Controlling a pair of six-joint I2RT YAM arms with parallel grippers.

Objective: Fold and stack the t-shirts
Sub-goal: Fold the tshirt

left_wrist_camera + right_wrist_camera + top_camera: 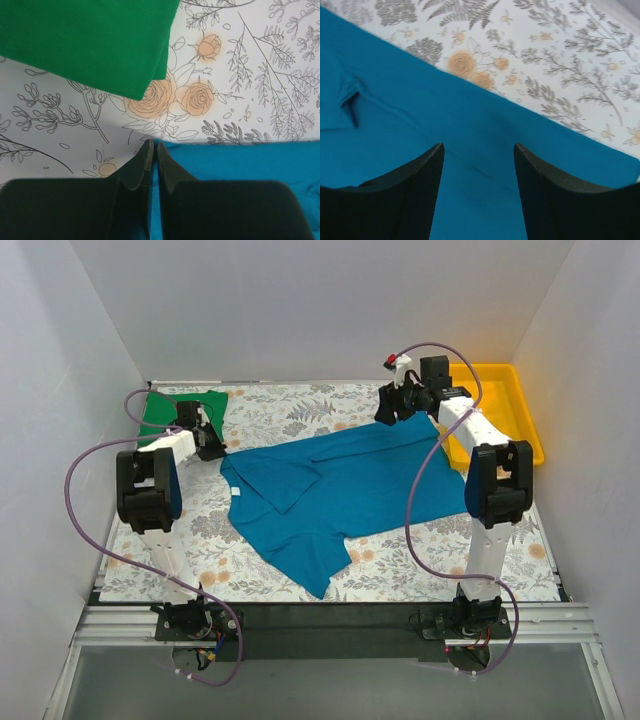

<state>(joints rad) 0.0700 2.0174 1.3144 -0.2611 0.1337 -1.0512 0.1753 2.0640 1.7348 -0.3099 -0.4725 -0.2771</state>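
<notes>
Over at the left edge of the teal-blue t-shirt (340, 490), the left gripper (151, 150) has its jaws pressed tight together, no gap to speak of. It sits low, right on the shirt's border. One finger is over the flowered table cover (290, 405), the other over teal cloth. A thin sliver of teal shows in the slit between them, but whether cloth is really pinched there, I cannot tell.

Across the table, the right gripper (478, 146) is spread wide, its two dark fingers well apart. It hangs above the shirt's far edge with only cloth showing beneath and nothing clamped between them. The tips do not touch the fabric.

The teal shirt lies mid-table, spread out and partly doubled over, one flap folded across its left half and a corner pointing toward the arm bases. The green t-shirt (185, 405) rests folded in the far left corner, apart from the teal one. A yellow tray (520, 400) sits at the far right.
</notes>
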